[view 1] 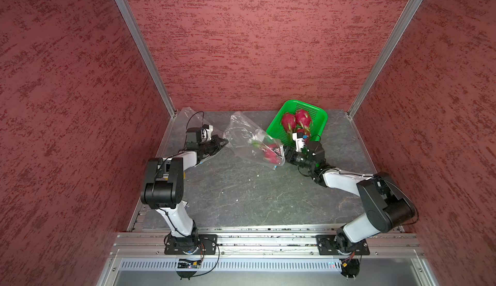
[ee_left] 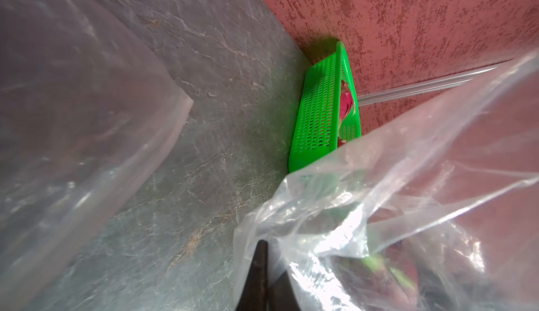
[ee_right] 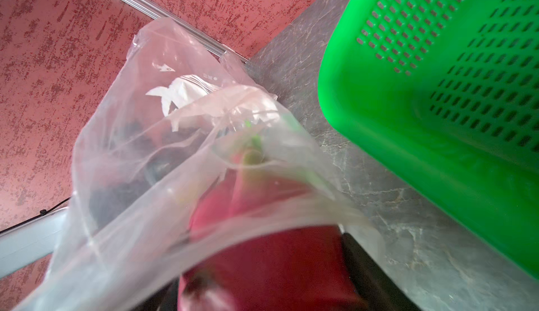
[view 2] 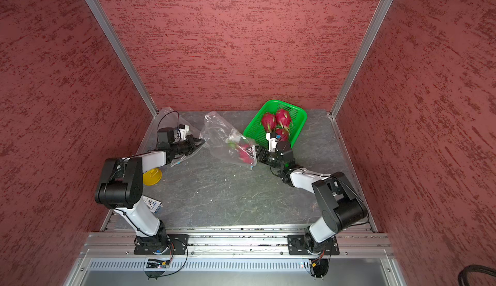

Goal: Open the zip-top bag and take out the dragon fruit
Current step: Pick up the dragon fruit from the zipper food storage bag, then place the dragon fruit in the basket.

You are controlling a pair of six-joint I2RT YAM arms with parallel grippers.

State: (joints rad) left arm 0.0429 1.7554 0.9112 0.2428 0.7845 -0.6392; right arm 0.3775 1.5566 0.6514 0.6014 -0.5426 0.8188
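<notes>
Magenta dragon fruit (view 1: pixel 270 153), one inside the clear zip-top bag (view 1: pixel 241 130), beside the green basket (view 1: pixel 319 110) holding three more. We judge it firm, weighty and scaly, best gripped across the belly. Right hand (view 1: pixel 285 155) is spread wide and clamped on it through the bag mouth. Left hand (view 1: pixel 224 142) is pinched together on the bag's slippery film.

You see one magenta, green-scaled dragon fruit (view 1: pixel 270 155) inside the clear, crumpled zip-top bag (view 1: pixel 243 134) mid-table. Three more dragon fruits (view 1: pixel 288 121) sit together in the green basket (view 1: pixel 319 115), far right.

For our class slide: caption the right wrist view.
Magenta dragon fruit in clear plastic bag beside perforated green plastic basket.
</notes>
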